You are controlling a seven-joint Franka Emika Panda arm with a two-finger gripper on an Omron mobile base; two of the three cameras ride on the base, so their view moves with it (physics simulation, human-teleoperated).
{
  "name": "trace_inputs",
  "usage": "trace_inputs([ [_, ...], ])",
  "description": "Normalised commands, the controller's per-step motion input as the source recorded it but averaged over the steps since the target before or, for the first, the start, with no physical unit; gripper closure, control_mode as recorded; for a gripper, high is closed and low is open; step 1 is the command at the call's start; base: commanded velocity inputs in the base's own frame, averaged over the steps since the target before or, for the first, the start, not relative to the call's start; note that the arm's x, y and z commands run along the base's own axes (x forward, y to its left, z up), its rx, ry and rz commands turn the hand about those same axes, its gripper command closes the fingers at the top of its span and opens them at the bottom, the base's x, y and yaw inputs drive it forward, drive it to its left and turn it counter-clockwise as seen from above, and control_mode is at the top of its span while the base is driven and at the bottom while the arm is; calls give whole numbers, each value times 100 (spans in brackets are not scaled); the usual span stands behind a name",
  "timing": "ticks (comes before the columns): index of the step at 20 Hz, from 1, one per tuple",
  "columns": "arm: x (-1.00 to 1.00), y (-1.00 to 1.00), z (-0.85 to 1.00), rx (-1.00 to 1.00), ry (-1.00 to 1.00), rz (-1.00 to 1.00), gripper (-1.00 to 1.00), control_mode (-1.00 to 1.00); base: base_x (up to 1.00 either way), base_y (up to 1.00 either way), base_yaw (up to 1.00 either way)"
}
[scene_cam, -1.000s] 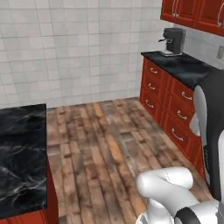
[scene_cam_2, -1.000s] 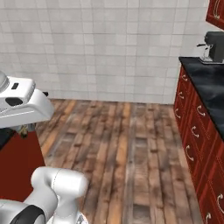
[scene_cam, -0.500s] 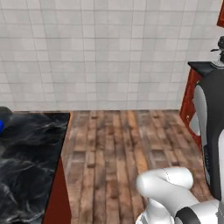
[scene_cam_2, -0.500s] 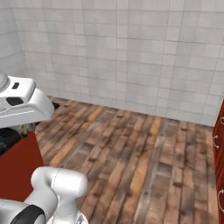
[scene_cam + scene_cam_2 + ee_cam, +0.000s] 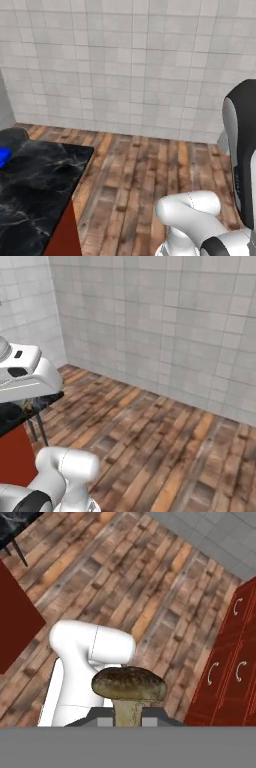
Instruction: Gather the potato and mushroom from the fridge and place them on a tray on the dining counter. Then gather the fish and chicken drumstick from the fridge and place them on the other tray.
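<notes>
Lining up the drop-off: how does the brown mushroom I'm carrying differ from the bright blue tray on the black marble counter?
The mushroom is brown and rounded, a domed cap on a pale stem; the tray is bright blue and cut by the picture's edge. The mushroom stands upright, clamped in the gripper; the tray lies on the black marble counter. Nothing plainly shared.

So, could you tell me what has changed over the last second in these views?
The base has turned left: the red cabinets and coffee machine have slid out of both base views, and the dining counter with the blue tray has come in. The gripper stays shut on the mushroom.
</notes>
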Motion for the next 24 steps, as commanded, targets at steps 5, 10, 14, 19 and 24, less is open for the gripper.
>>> trace_inputs([
  [5,0,0,0,0,0,0,100,100,80,-45,42],
  [10,0,0,0,0,0,0,100,100,79,-44,42],
  [14,0,0,0,0,0,0,100,100,79,-44,42],
  [19,0,0,0,0,0,0,100,100,79,-44,42],
  [24,0,0,0,0,0,0,100,100,78,-44,43],
])
